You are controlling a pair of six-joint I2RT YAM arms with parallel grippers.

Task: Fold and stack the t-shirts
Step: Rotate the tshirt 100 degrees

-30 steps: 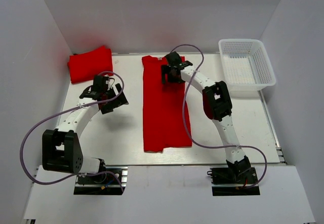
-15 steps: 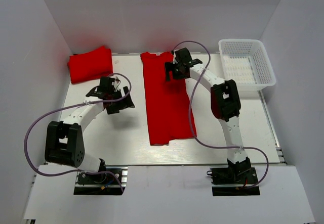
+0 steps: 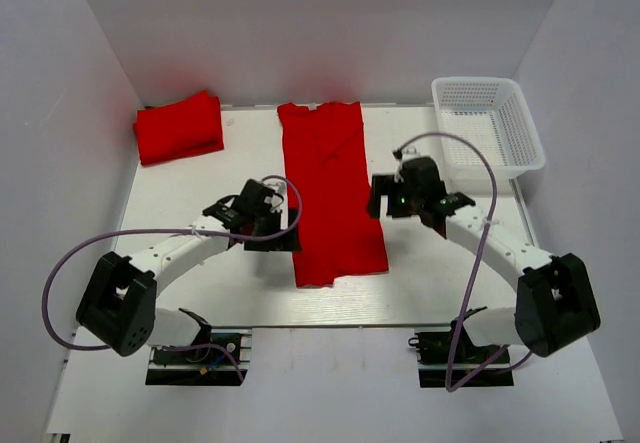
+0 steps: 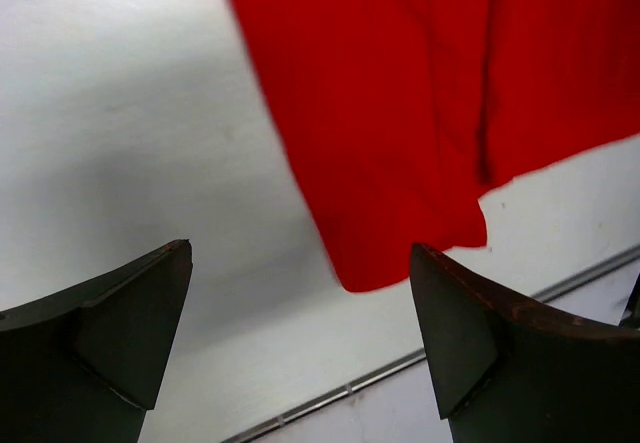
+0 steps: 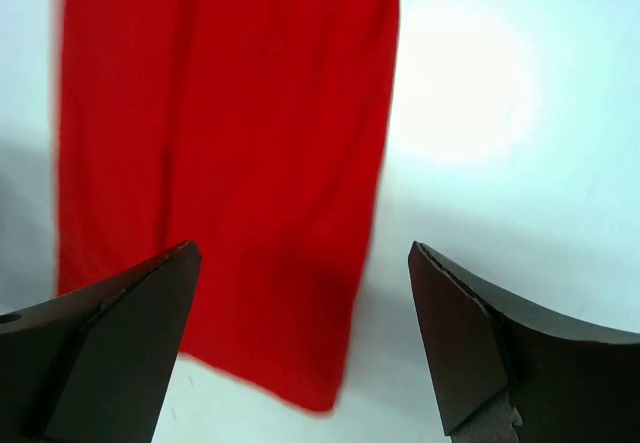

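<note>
We have left the far end: our right gripper (image 3: 384, 201) and left gripper (image 3: 272, 225) now flank the lengthwise-folded t-shirt (image 3: 330, 193), jaws apart, empty; crosswise fold likely next.

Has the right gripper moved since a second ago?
Yes. The right gripper left the far end of the spread t-shirt and pulled back toward the near edge, now nearer than the white basket.

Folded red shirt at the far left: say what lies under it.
The folded shirt lies on the white table. Its top layer covers whatever is beneath, so a second shirt there cannot be ruled out.
</note>
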